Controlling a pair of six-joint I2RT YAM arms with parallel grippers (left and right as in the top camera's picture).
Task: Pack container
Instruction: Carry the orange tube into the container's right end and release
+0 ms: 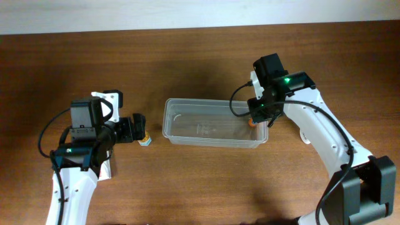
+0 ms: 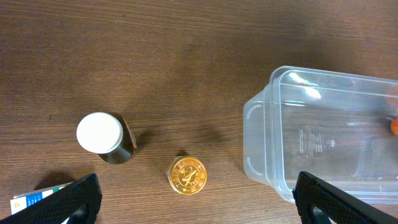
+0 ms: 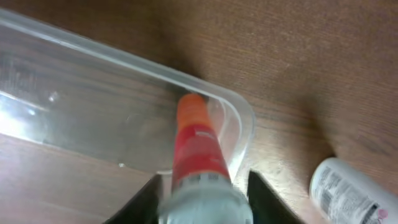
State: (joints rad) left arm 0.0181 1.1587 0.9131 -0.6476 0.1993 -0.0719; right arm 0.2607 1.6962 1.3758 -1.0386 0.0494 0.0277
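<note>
The clear plastic container [image 1: 187, 130] lies at the middle of the table and holds no loose items. My right gripper [image 1: 259, 112] hovers over its right end, shut on a red-orange tube [image 3: 198, 146] that points down into the container's corner [image 3: 239, 115]; the tube's orange tip shows in the overhead view [image 1: 250, 122]. My left gripper [image 2: 196, 208] is wide open and empty, well above the table just left of the container [image 2: 323, 143]. A small gold-lidded jar [image 2: 186, 174] stands on the table below its fingers. A dark bottle with a white cap [image 2: 101, 135] stands further left.
A white-and-green box [image 2: 31, 200] lies below the left finger, partly under the left arm [image 1: 107, 167]. A white labelled bottle [image 3: 348, 193] lies on the table right of the container. The gold jar also shows in the overhead view [image 1: 144, 139].
</note>
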